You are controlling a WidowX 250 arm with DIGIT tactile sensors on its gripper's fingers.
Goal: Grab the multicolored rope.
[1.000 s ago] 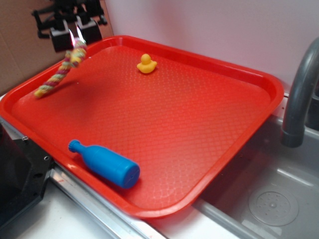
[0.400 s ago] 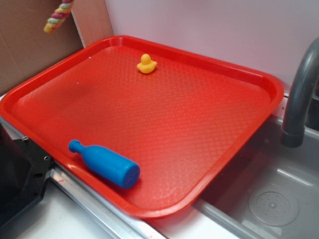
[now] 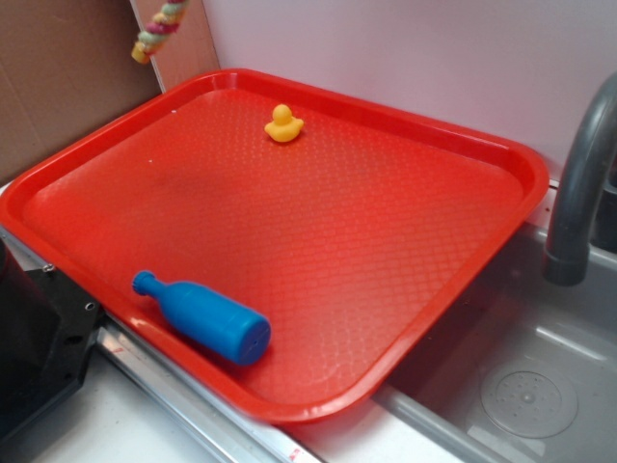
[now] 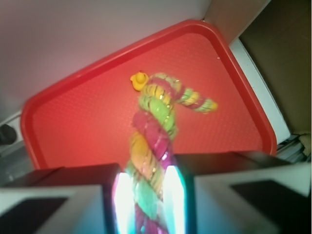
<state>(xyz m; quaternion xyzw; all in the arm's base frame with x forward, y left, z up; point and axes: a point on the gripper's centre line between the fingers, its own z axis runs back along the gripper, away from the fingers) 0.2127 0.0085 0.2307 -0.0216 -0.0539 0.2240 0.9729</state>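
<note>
Two fingers [image 4: 145, 202] clamped on multicolored rope [image 4: 153, 131], lifted higher above tray [image 3: 289, 87]

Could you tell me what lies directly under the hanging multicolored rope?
Under the multicolored rope, held in the gripper, lies the red tray; the rope partly covers the yellow duck.

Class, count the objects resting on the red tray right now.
2: the yellow duck near the tray's far edge, and the blue bottle by its near edge. The rope hangs above, lifted.
</note>
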